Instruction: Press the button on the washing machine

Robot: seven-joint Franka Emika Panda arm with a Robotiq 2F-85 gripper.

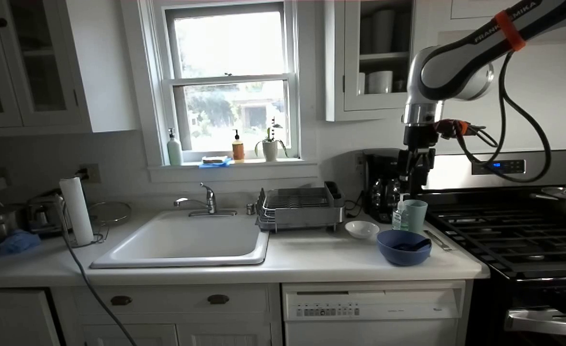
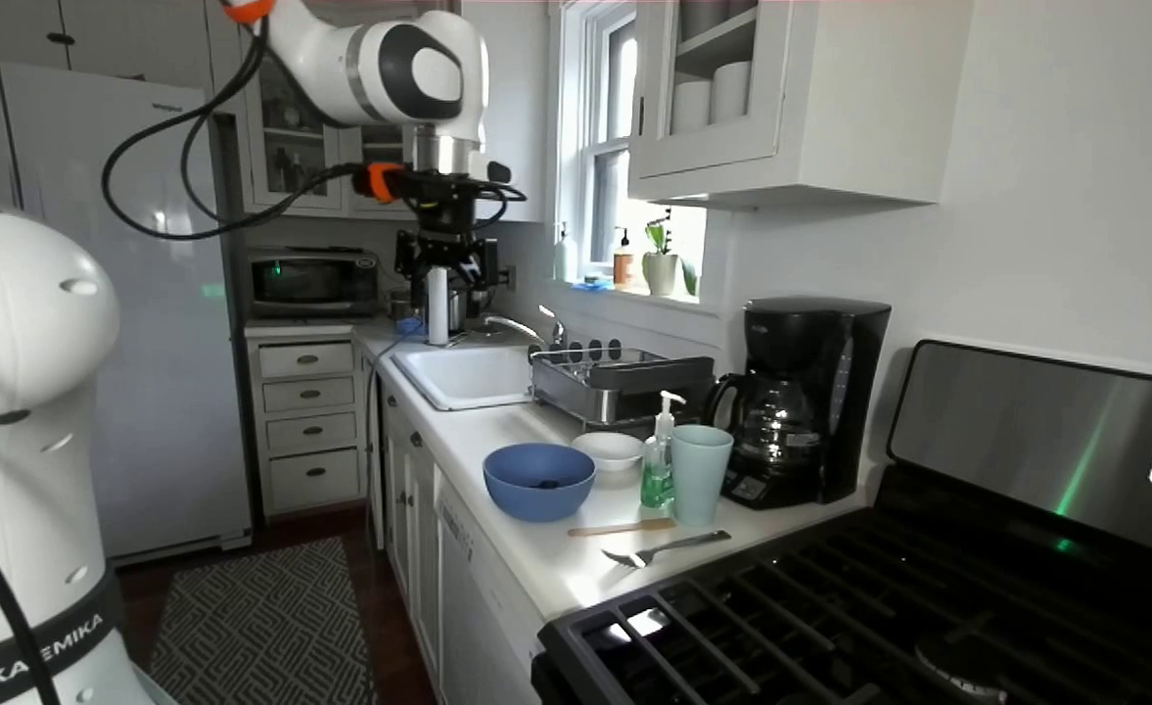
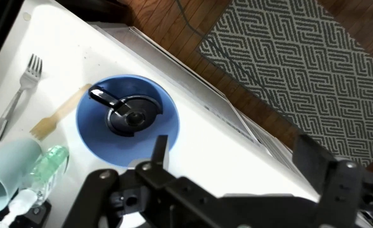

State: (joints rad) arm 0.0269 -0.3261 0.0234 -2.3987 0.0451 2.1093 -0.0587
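The washing machine (image 1: 371, 332) is a white flat front under the counter in an exterior view. Its control strip has a row of small dark-marked buttons (image 1: 328, 310) on the left part. In an exterior view its front shows at a steep angle (image 2: 483, 587). In the wrist view its front (image 3: 180, 79) shows nearly edge-on, below the counter edge. My gripper (image 3: 237, 155) is open and empty, with its fingers wide apart. It points down, well above the counter, in both exterior views (image 1: 413, 185) (image 2: 445, 279). It touches nothing.
A blue bowl (image 1: 403, 254) with a black lid inside stands on the counter above the machine. Near it are a mint cup (image 2: 701, 475), a soap bottle (image 2: 659, 470), a white bowl (image 1: 362, 229) and a fork (image 3: 23, 85). A stove (image 1: 513, 235) and coffee maker (image 2: 791, 392) flank them.
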